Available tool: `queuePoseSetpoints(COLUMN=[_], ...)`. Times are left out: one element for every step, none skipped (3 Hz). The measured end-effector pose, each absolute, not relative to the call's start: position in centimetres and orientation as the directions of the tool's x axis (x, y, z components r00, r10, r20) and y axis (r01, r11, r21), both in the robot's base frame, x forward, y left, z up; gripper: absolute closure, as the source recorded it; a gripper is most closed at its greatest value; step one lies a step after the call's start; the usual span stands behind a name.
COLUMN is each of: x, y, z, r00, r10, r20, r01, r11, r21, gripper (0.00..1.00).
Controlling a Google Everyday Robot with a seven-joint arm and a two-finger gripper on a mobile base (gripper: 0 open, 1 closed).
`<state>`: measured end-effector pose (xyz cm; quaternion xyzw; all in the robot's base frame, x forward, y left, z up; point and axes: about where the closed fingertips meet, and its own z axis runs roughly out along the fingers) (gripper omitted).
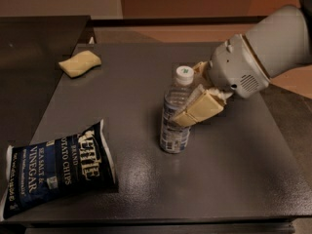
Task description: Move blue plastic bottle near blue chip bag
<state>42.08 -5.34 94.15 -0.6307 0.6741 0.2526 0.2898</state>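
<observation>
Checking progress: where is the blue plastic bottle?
The blue plastic bottle stands at the table's middle, held by the gripper on its right; the blue chip bag lies front-left.

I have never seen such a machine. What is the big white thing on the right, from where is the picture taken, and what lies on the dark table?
The white shape is the arm of a mobile robot. At its end is the gripper, a clamp with two cream-coloured fingers, shut on a small clear plastic bottle with a white cap, held upright mid-table. One camera looks down on the dark grey table; where it is mounted is not known. At the front left lies a dark blue chip bag with white lettering. At the far left lies a small yellow sponge. Bottle and bag are apart.
</observation>
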Motion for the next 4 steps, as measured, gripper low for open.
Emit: queuePoseSetpoints(x=[41.5,41.0,40.6,40.3], y=[-2.2,0.5,2.4,3.5], z=[94.5,94.4,93.7,93.3], r00=[0.01,0.054,0.09,0.108], r10=[-0.678,-0.676,-0.688,-0.694], r20=[-0.735,-0.735,-0.72,-0.712], r01=[-1.0,-0.998,-0.995,-0.992], r11=[0.008,-0.051,-0.1,-0.127], r21=[-0.021,-0.027,-0.029,-0.027], gripper=[1.0,1.0,0.81,0.58])
